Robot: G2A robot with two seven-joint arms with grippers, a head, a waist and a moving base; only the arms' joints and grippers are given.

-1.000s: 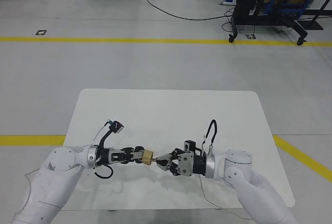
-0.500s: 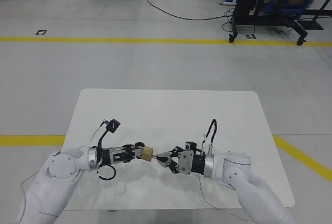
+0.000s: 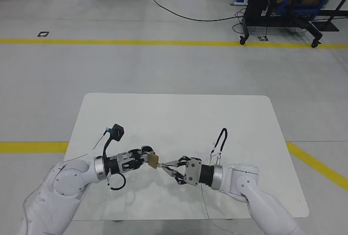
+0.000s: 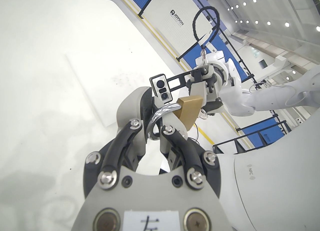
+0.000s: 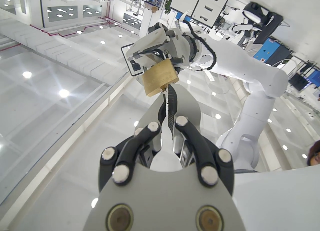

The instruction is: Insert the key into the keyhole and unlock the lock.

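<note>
A brass padlock (image 3: 153, 160) hangs in the air over the front of the white table (image 3: 180, 117). My left gripper (image 3: 144, 157) is shut on its silver shackle (image 4: 162, 112), with the brass body (image 4: 190, 113) sticking out past the fingertips. My right gripper (image 3: 166, 167) faces it from the other side, shut on the key (image 5: 164, 91). The key's blade sits in the keyhole in the bottom face of the padlock (image 5: 160, 76). Only the head of the key is between the right fingers (image 5: 172, 101). In the left wrist view the right gripper (image 4: 203, 106) stands just behind the lock body.
Both arms meet low over the table's front middle. A black cable loop (image 3: 220, 141) rises from the right wrist and a small black camera (image 3: 116, 131) sticks up from the left one. Yellow floor lines (image 3: 162, 42) and a black cart (image 3: 280, 20) lie far beyond the table.
Both wrists have rolled over the last second, and the lock and key have shifted slightly toward the far side. The key stays in the lock's keyhole.
</note>
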